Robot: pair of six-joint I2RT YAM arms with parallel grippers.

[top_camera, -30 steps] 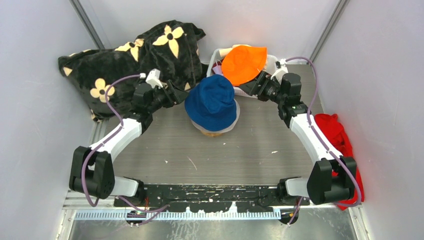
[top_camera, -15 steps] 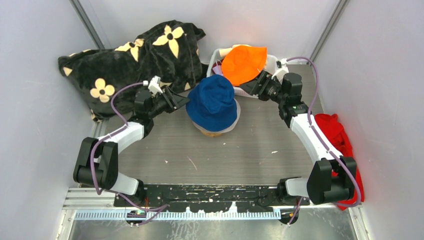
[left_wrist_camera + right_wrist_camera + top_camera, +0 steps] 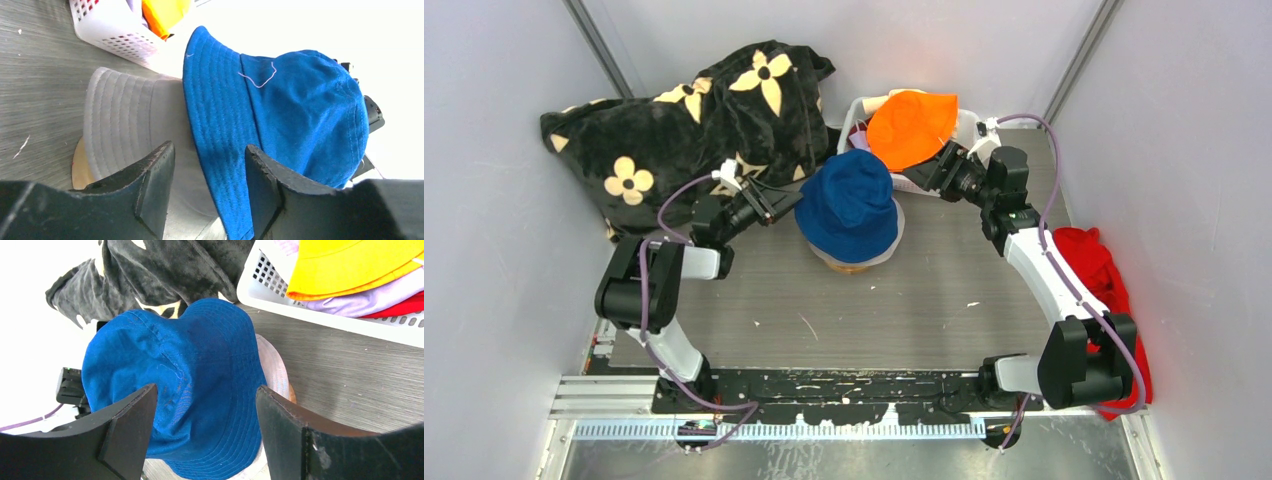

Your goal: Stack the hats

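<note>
A blue hat sits on top of a grey hat at the table's middle. Both show in the left wrist view, the blue hat over the grey hat. An orange hat lies in a white basket at the back, over a lilac hat. My left gripper is open just left of the blue hat's brim, empty. My right gripper is open and empty, beside the basket and right of the blue hat.
A large black blanket with cream flowers fills the back left. A plain red cloth lies at the right wall. Grey walls close in both sides.
My left arm has folded back toward its base and swung its gripper slightly right, closer to the blue hat's brim. The right arm and the hats have not moved.
</note>
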